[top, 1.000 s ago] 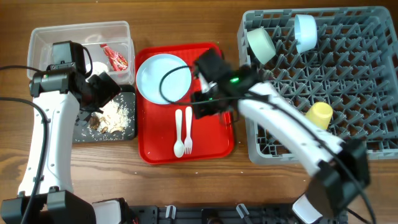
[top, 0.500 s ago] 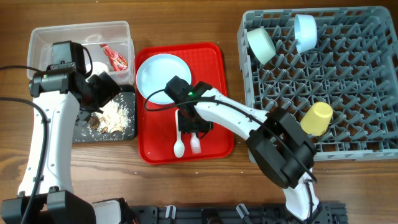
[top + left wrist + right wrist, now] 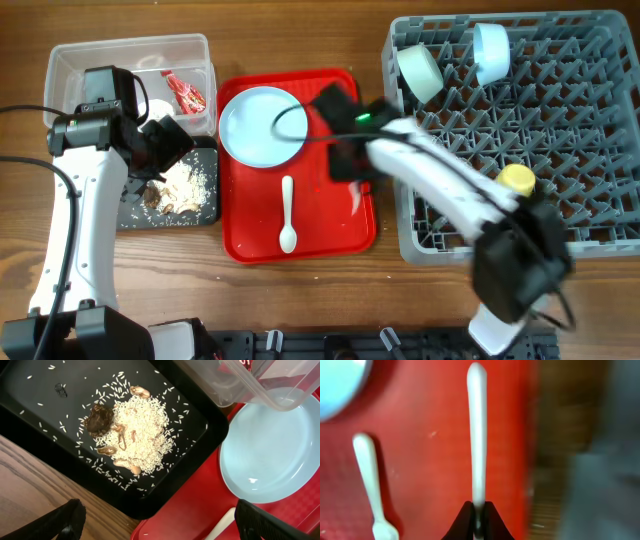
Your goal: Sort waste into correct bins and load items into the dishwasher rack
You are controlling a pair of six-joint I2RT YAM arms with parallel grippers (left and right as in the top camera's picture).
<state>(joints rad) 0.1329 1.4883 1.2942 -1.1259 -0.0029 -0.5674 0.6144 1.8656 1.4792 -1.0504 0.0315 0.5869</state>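
My right gripper (image 3: 477, 508) is shut on the white fork (image 3: 476, 435), whose handle sticks out ahead of the fingers above the red tray (image 3: 430, 420). From overhead, that gripper (image 3: 352, 172) hangs over the tray's right side, blurred by motion. The white spoon (image 3: 288, 215) lies on the tray, and the pale blue plate (image 3: 258, 125) sits at its back left. My left gripper (image 3: 160, 525) is open and empty over the back part of the black tray (image 3: 40, 405), which holds the food scraps (image 3: 135, 435). The red wrapper (image 3: 185, 92) lies in the clear tub (image 3: 60, 70).
The grey dishwasher rack (image 3: 600, 200) fills the right side. It holds a mint bowl (image 3: 420, 72), a pale blue bowl (image 3: 490, 52) and a yellow cup (image 3: 517, 180). The red tray (image 3: 340, 235) lies between the bins and the rack.
My right gripper came down on the fork, shut on it and lifted it, moving right toward the rack. The spoon stayed on the tray. The left arm has not moved.
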